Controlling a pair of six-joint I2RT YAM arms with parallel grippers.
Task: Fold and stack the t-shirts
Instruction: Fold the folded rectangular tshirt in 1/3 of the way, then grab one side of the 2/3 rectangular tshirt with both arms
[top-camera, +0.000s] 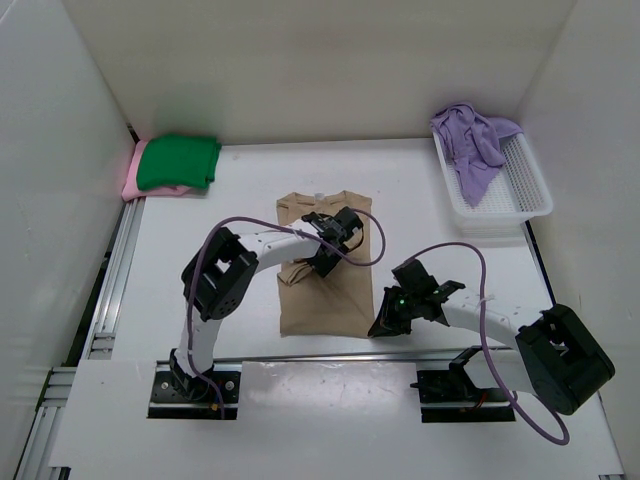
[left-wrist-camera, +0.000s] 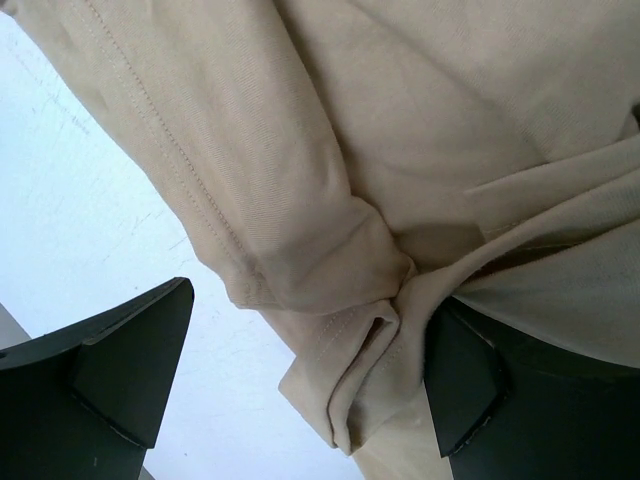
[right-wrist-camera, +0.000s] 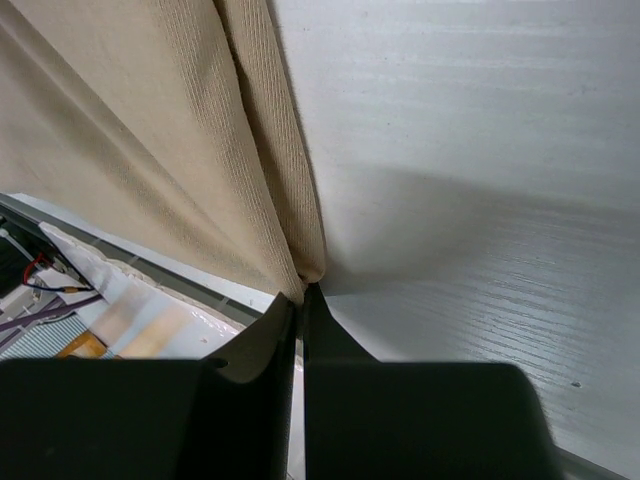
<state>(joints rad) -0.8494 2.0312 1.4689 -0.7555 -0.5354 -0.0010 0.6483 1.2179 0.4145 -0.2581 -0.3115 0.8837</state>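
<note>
Presently pinching the near right corner of the tan cloth t-shirt (top-camera: 322, 305), flat on the white desk (top-camera: 450, 250), with the pressed-together right gripper (right-wrist-camera: 300, 310); hovering the spread left gripper (left-wrist-camera: 300, 385) over its bunched sleeve. Might lose that thin hem, or drag folds askew if pulled from one corner.

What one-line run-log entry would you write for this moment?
tan t-shirt: partly folded | left gripper: open over its sleeve | right gripper: shut on its near corner | green t-shirt: on pink t-shirt | lavender t-shirt: in basket
</note>
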